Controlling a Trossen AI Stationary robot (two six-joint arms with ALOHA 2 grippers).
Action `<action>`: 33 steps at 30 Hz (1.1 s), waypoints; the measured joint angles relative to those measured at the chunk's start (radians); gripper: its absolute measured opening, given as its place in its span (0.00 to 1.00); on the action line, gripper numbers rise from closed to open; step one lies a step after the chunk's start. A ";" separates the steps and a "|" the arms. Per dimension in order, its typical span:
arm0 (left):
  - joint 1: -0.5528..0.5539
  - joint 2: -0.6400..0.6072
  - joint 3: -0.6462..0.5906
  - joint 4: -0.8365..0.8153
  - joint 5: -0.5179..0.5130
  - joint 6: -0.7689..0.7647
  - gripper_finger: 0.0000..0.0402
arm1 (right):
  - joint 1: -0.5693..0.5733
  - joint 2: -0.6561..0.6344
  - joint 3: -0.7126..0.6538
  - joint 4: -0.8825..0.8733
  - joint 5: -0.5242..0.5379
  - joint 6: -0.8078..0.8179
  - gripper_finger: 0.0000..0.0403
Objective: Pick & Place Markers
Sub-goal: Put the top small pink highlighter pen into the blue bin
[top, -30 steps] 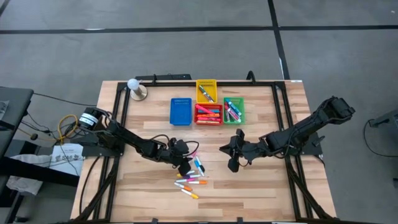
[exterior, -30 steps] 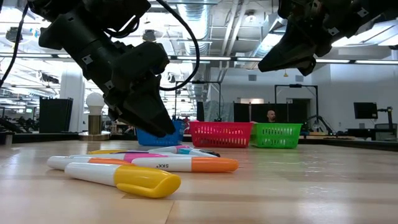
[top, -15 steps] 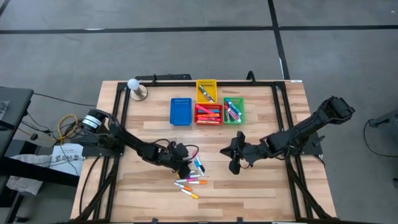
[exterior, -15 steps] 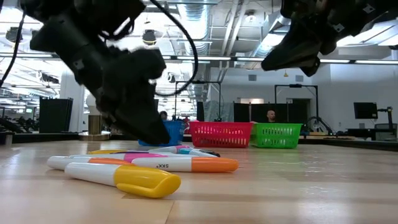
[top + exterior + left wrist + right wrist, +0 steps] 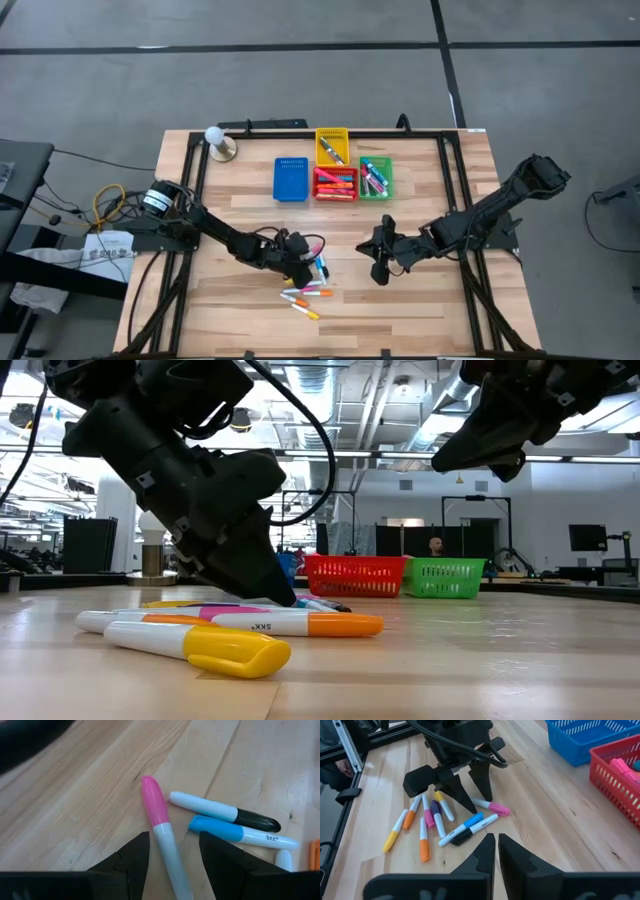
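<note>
Several markers [image 5: 308, 288] in mixed colours lie loose on the wooden table, near its front middle. My left gripper [image 5: 305, 265] slants down over the far side of this heap, open. In its wrist view a pink-capped white marker [image 5: 159, 827] lies flat on the table and runs between the two fingers [image 5: 131, 862], with a gap on each side. Beside it lie a black-capped marker [image 5: 225, 812] and a blue-capped marker [image 5: 240, 832]. My right gripper [image 5: 378, 262] hangs shut above the table, to the right of the heap, holding nothing.
At the back middle stand a blue bin [image 5: 291, 179], a yellow bin [image 5: 332, 143], a red bin [image 5: 335, 183] and a green bin [image 5: 376, 177], the last three holding markers. A white ball on a stand [image 5: 218, 142] is at the far left corner. A person [image 5: 436, 546] shows in the room behind.
My left gripper has sunk toward the markers and edged toward the table's near edge, staying open; its fingers now stand low over the far side of the heap.
</note>
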 joint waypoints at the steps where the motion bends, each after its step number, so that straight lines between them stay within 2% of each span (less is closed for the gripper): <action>1: 0.000 0.000 0.000 -0.001 -0.002 0.001 0.44 | 0.000 0.000 0.000 0.000 0.000 0.000 0.03; 11: -0.007 -0.008 -0.003 -0.028 0.004 0.057 0.39 | 0.000 0.000 0.000 0.001 0.000 0.000 0.03; 18: -0.006 -0.060 -0.005 -0.151 -0.003 0.055 0.30 | 0.000 0.000 0.000 -0.008 0.000 -0.001 0.03; 33: 0.000 -0.072 -0.006 -0.161 -0.012 0.059 0.08 | -0.002 0.000 0.000 -0.031 0.003 -0.011 0.03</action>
